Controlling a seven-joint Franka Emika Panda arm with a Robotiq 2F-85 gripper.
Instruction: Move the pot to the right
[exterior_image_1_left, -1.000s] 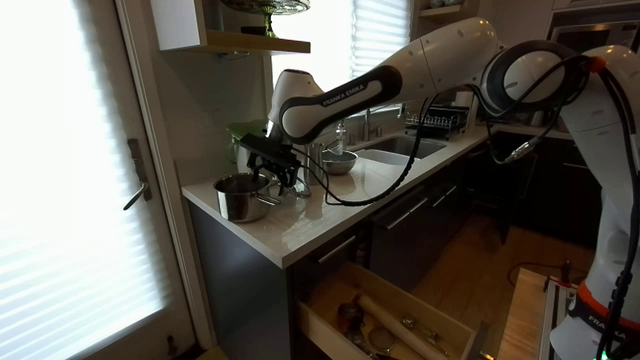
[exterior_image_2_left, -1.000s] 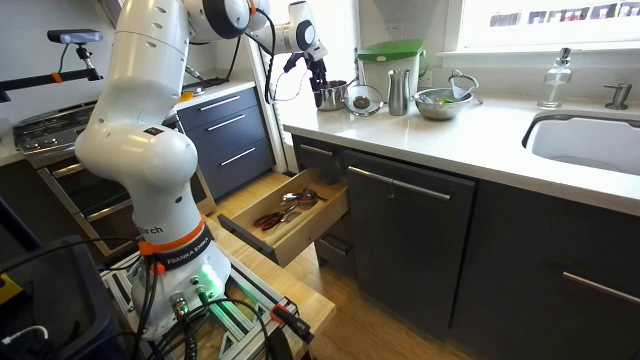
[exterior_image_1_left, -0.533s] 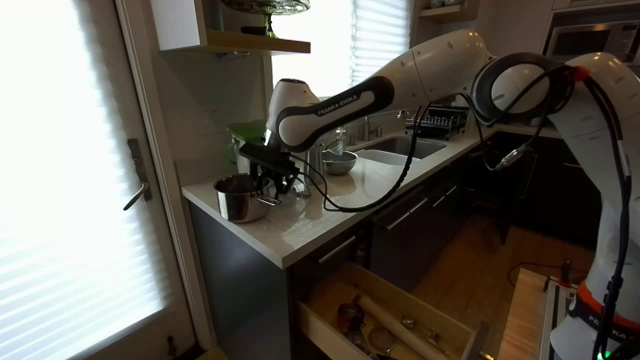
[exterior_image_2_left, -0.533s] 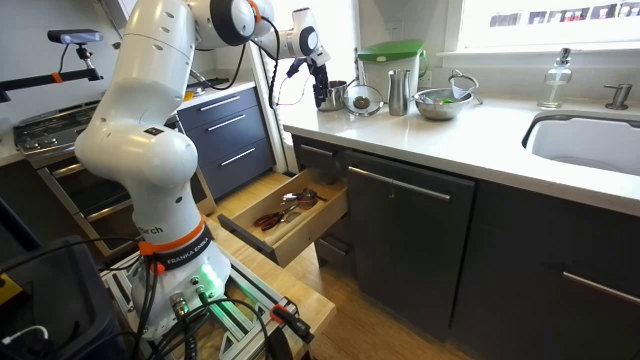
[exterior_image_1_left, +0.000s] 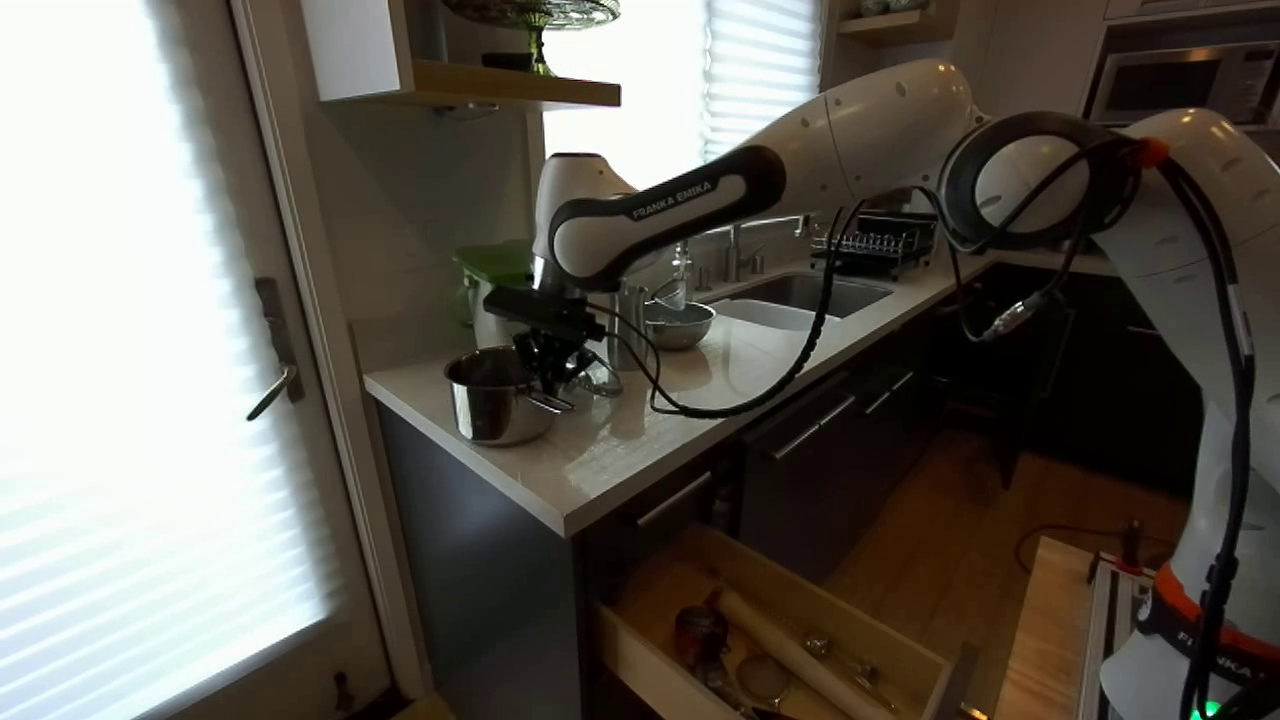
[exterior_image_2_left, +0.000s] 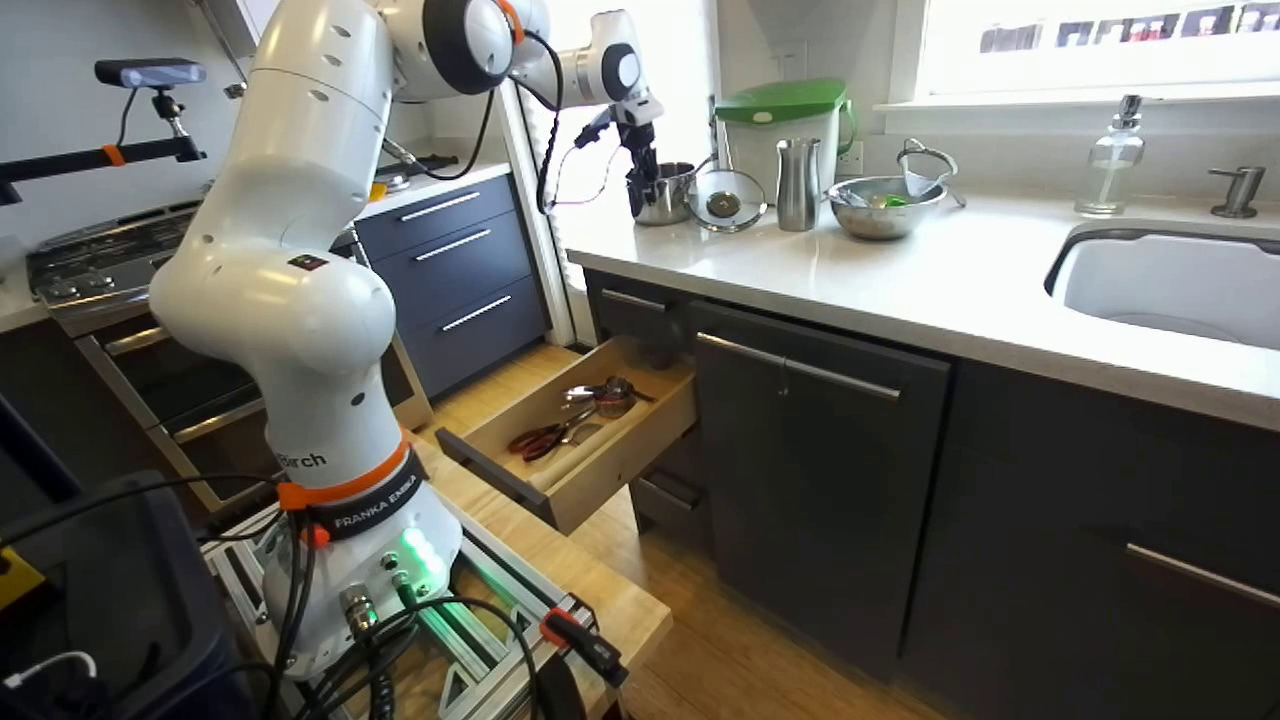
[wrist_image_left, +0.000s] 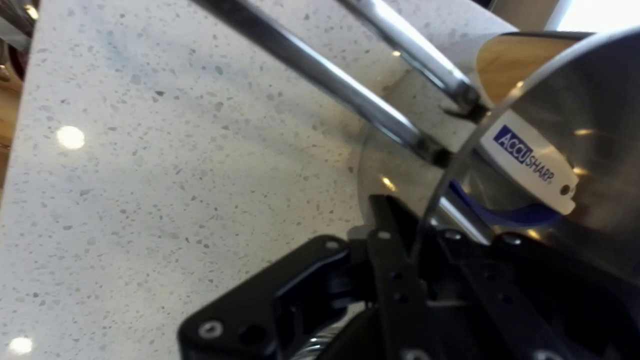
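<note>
The pot (exterior_image_1_left: 484, 412) is a shiny steel cylinder, upright near the counter's end, its wire handle (exterior_image_1_left: 549, 402) pointing out to the side. My gripper (exterior_image_1_left: 547, 385) is lowered at its handle side. In the wrist view, the pot's rim (wrist_image_left: 492, 117) passes between the jaws, which are shut on the wall of the pot: one finger (wrist_image_left: 385, 210) lies outside, the other inside and partly dark. A white and blue sharpener (wrist_image_left: 530, 160) lies within the pot. In an exterior view the gripper hides part of the pot (exterior_image_2_left: 672, 205).
A glass lid (exterior_image_2_left: 727, 203) stands tilted beside the pot. Farther along are a steel pitcher (exterior_image_2_left: 798, 185), a metal bowl (exterior_image_2_left: 880, 220) and a green-lidded bin (exterior_image_2_left: 780, 105). Below the counter, an open drawer (exterior_image_2_left: 610, 465) juts out. The counter's edge (exterior_image_1_left: 470, 455) runs close by the pot.
My gripper has come down onto the pot's rim and its jaws have closed on the wall. The pot has shifted slightly to the right in an exterior view during the last half second.
</note>
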